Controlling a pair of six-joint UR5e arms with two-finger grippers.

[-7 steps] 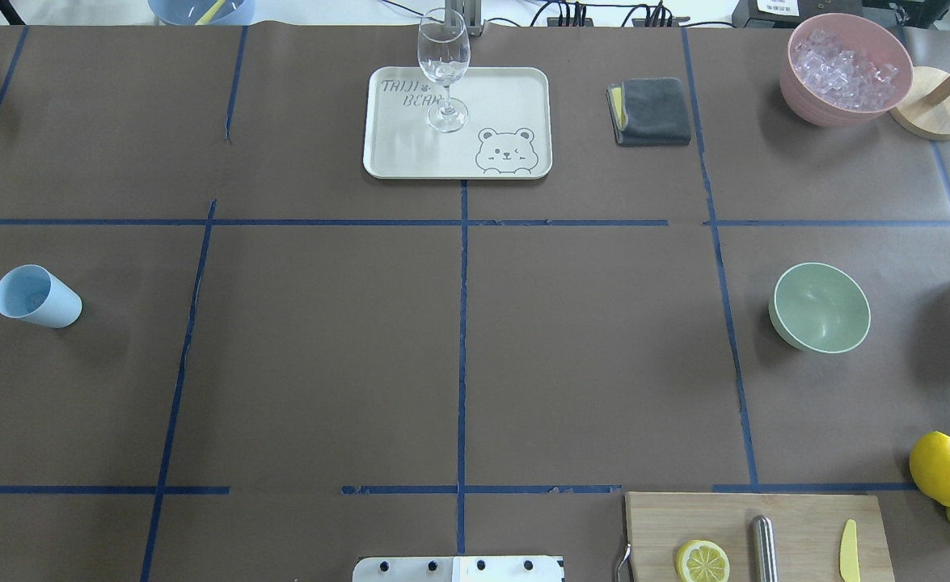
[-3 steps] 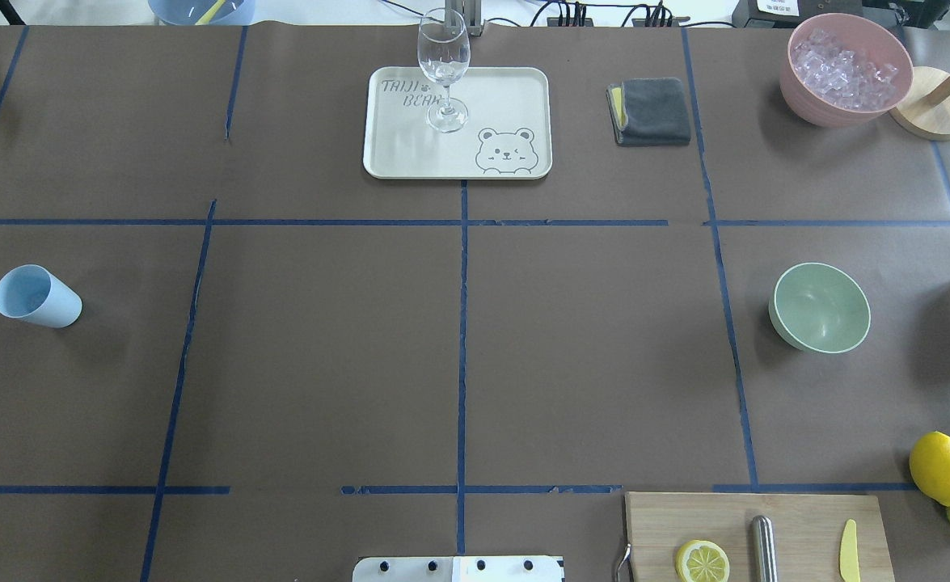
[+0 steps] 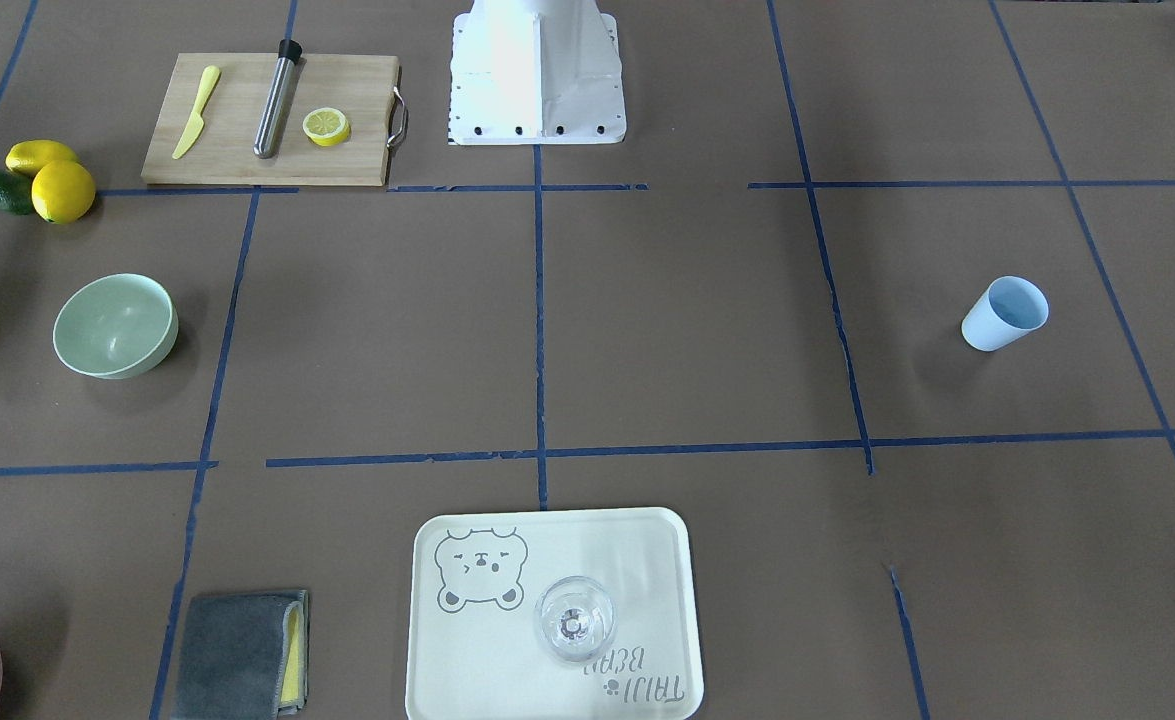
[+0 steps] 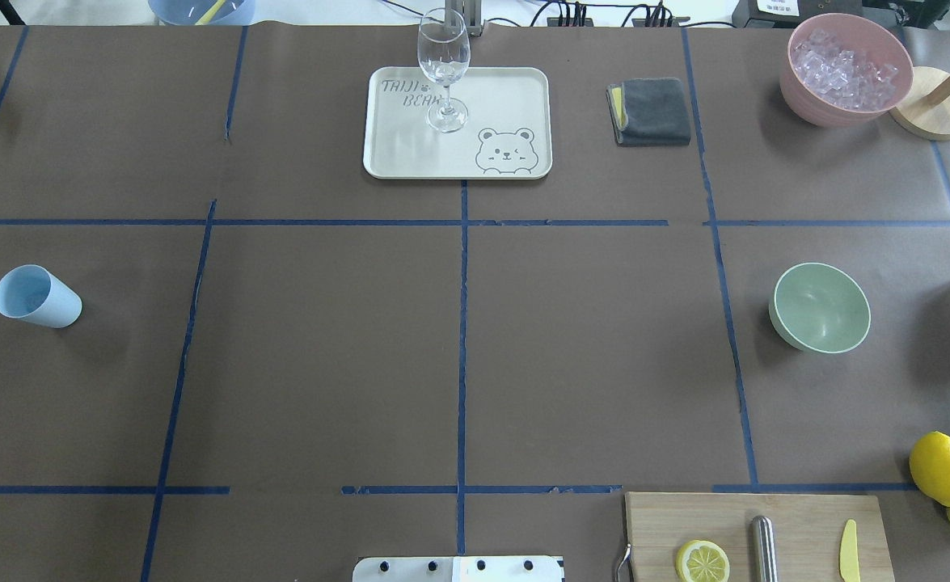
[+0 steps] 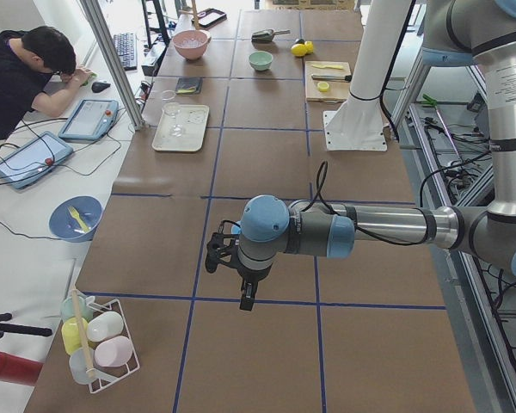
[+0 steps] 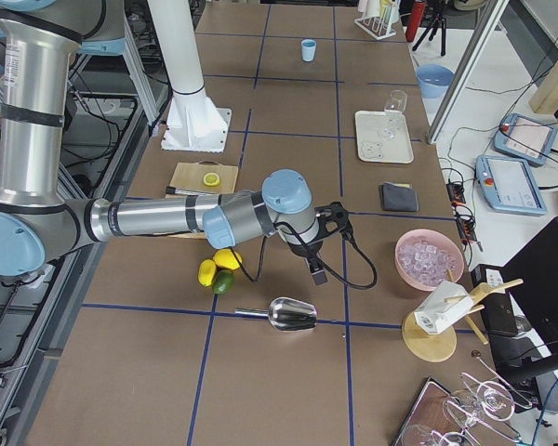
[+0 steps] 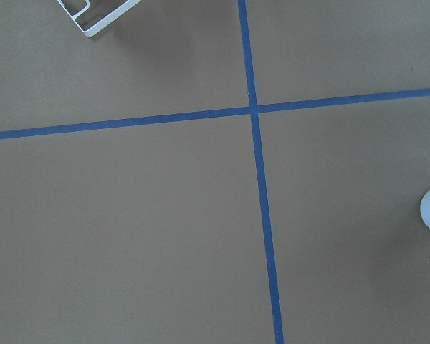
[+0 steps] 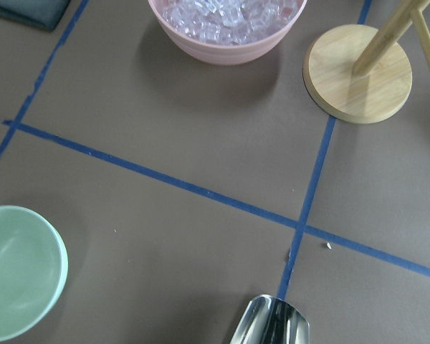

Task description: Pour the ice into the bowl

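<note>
The pale mint-green bowl (image 4: pixel 820 307) stands empty on the right part of the table; it also shows in the front view (image 3: pixel 115 325) and at the lower left of the right wrist view (image 8: pixel 18 269). The small heap of clear cubes is in the pink bowl. My right gripper (image 6: pixel 318 272) shows only in the right side view, hanging over the table near the bowl; I cannot tell if it is open. My left gripper (image 5: pixel 248 298) shows only in the left side view, over the table's left end; I cannot tell its state either.
A pink container of ice (image 4: pixel 845 69) stands at the back right beside a wooden stand (image 4: pixel 931 101). A metal scoop (image 6: pixel 293 314) lies near the right end. A pale blue cup (image 4: pixel 36 296) stands left, a wine glass (image 4: pixel 443 69) on a tray (image 4: pixel 507 97), a cutting board (image 4: pixel 798 525) in front.
</note>
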